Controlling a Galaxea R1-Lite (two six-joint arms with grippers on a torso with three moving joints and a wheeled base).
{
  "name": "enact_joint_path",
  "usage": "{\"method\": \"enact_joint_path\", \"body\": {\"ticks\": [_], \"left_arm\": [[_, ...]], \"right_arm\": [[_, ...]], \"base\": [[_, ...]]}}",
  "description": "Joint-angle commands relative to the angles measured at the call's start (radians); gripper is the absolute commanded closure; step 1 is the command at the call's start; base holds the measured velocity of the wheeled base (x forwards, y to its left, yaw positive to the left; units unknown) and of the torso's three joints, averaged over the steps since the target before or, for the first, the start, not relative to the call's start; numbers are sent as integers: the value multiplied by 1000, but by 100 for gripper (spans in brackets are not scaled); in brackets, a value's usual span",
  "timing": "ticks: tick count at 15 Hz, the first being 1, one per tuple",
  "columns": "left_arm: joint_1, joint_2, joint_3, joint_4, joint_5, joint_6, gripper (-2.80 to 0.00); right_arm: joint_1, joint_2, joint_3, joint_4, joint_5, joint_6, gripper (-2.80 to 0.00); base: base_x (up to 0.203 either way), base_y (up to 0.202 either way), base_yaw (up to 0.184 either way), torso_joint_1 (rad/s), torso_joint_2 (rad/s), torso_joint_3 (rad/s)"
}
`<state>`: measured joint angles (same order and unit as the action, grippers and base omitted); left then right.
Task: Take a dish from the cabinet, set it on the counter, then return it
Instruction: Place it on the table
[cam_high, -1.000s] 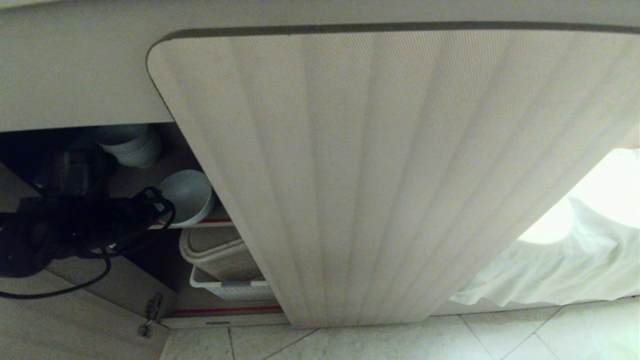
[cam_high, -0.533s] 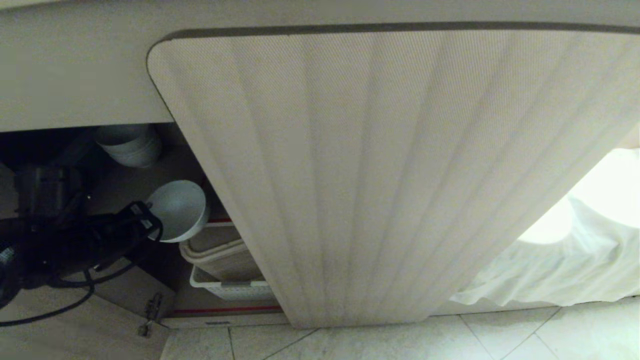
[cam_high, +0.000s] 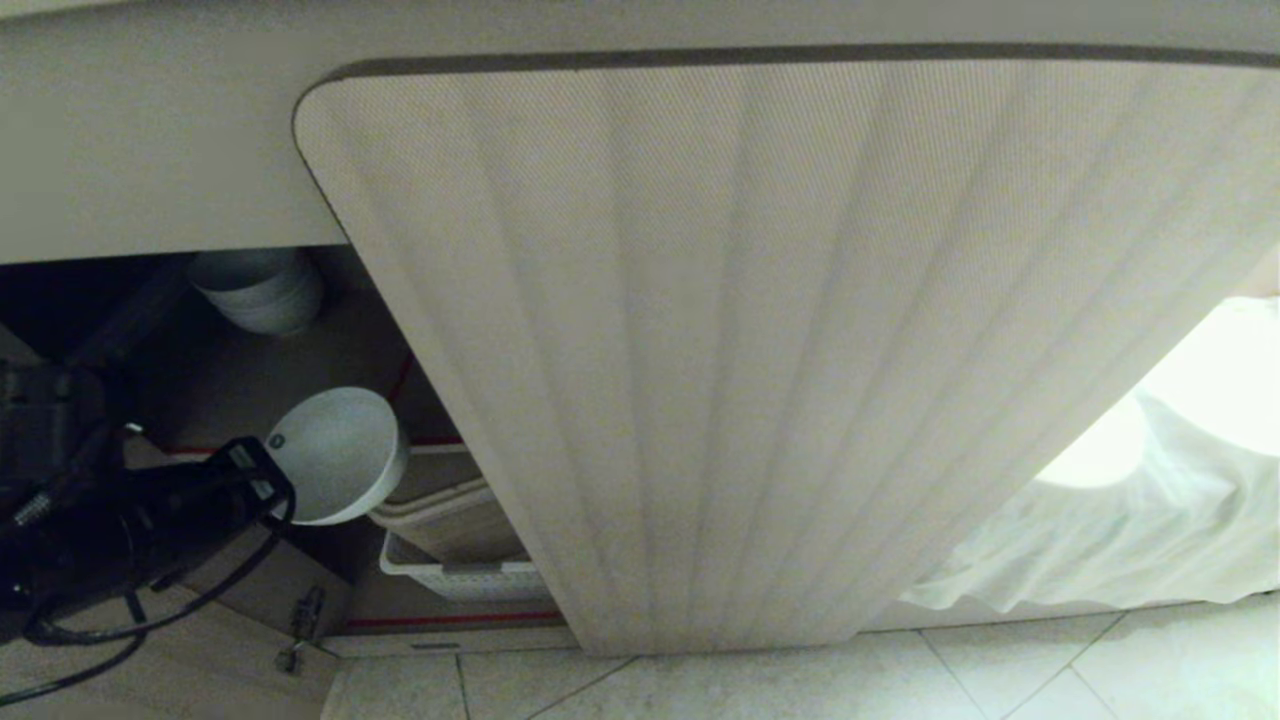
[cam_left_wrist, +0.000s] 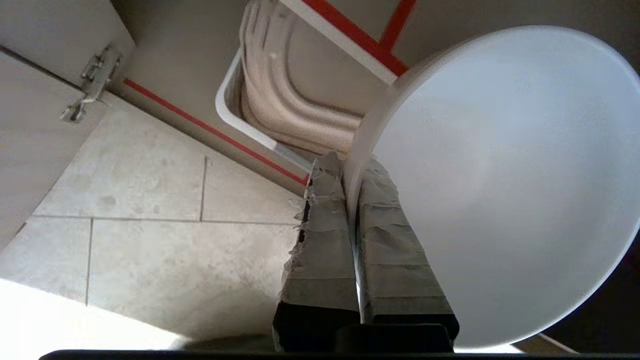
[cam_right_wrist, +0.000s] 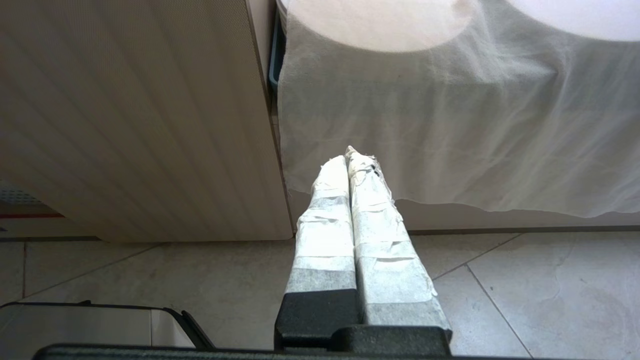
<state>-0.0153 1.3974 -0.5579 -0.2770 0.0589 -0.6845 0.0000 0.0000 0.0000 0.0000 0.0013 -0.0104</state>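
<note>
Left tool (cam_high: 262, 478), black, taped fingers (cam_left_wrist: 320, 225) pinching the rim of the small round glossy white bowl (cam_high: 335, 455), bowl tilted, in the air at the open front of the low beige ribbed-door cabinet (cam_high: 760, 350), clear of the red-edged shelf (cam_high: 435, 440). Stack of white bowls (cam_high: 262, 290) sits deeper inside. White basket (cam_high: 460, 575) below. Right tool (cam_right_wrist: 350, 165) parked over the tile floor (cam_right_wrist: 525, 285), fingers pressed together, empty. Progress: grasp done, bowl about out; placing on the table and returning it both remain.

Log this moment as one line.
left gripper: shut on dish rim | dish: outside cabinet | right gripper: shut, idle
</note>
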Motion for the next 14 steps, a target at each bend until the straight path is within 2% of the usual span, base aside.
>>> {"method": "enact_joint_path", "body": {"ticks": [1,5,14], "left_arm": [[0,-39,8,11,-1,-4,0],[-17,-107,35,71,-8,12,0],[-148,-273,49,267,-16,39,0]], "right_arm": [[0,0,0,0,0,0,0],[0,0,0,0,0,0,0],[0,0,0,0,0,0,0]], "base": [[0,0,0,0,0,0],[0,0,0,0,0,0],[0,0,0,0,0,0]]}}
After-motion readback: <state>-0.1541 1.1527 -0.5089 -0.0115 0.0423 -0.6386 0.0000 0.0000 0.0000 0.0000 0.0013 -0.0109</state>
